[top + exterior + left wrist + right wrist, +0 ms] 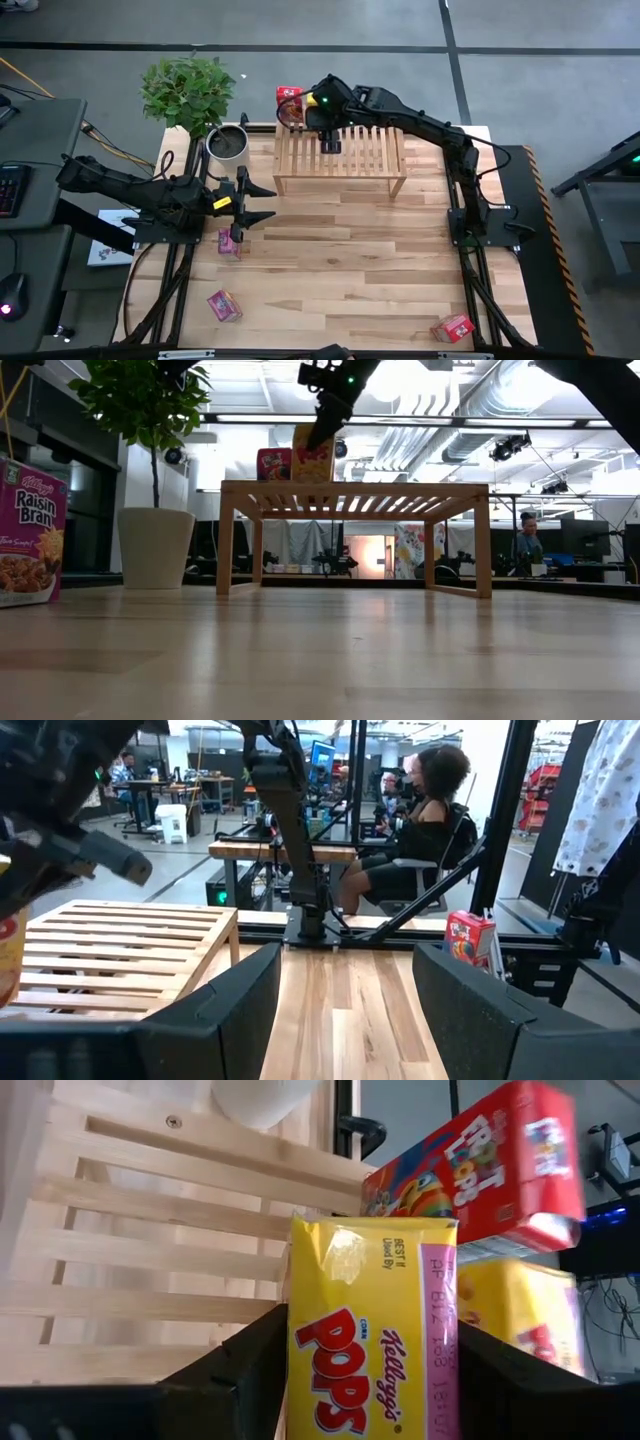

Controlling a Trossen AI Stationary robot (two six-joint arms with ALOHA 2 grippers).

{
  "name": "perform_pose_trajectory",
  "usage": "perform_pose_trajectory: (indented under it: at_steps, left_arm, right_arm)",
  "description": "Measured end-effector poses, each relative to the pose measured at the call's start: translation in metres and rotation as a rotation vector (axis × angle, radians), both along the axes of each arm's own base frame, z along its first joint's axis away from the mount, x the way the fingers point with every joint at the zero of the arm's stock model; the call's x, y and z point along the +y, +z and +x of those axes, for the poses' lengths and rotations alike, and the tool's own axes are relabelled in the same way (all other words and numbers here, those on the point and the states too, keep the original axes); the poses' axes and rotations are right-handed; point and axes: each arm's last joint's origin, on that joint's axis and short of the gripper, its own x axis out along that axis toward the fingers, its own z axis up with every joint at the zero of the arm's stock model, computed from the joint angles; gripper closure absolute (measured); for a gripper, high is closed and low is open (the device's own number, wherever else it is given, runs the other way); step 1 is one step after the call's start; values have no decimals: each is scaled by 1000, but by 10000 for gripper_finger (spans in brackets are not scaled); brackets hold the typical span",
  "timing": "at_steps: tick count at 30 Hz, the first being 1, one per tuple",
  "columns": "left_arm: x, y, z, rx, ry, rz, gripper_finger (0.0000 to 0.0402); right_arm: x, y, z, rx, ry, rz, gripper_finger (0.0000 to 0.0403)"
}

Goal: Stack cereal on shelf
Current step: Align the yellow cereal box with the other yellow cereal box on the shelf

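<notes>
The light-wood slatted shelf (pixel 345 155) stands at the table's far side. My right gripper (pixel 375 1380) is over its far left corner, shut on a yellow cereal box (pixel 313 458). A red box (pixel 480 1165) and a second yellow box (pixel 510 1310) stand beside it on the shelf. Two pink boxes (pixel 229 243) (pixel 224 305) lie on the table's left side, and a red box (pixel 452 328) lies near the near right corner. My left gripper (pixel 262 201) hovers open by the left edge, just beyond the farther pink box. My right gripper pinches the yellow box between its two fingers (pixel 240 1370), one on each broad side (pixel 440 1330). It comes from above, slanting down onto the box's upper part (pixel 318 432). The box stands upright with its lower end at the shelf's slats; whether it rests there I cannot tell.
A potted plant (pixel 190 90) with a white pot (pixel 228 143) stands at the far left corner, next to the shelf. A large Raisin Bran box (pixel 30 530) shows at the low view's left. A person (pixel 420 820) sits beyond the table. Bare tabletop (pixel 360 260) lies in the middle.
</notes>
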Motion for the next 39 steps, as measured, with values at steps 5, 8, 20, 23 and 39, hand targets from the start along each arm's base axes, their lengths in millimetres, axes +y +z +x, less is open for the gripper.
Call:
perform_pose_trajectory:
  at_steps: [5,8,20,23,39]
  left_arm:
    - [0,0,0,2,0,1,184]
    - [0,0,0,2,0,0,183]
    - [0,0,0,0,0,-16,183]
    - [0,0,0,1,0,-16,183]
    - [0,0,0,5,0,-15,183]
  right_arm:
    - [1,13,-2,-38,0,-3,203]
    - [1,15,-4,-60,-15,40,203]
    - [-1,12,-8,-4,-32,12,203]
    - [-1,10,-8,14,-35,16,203]
    - [-2,12,-5,-21,-10,4,203]
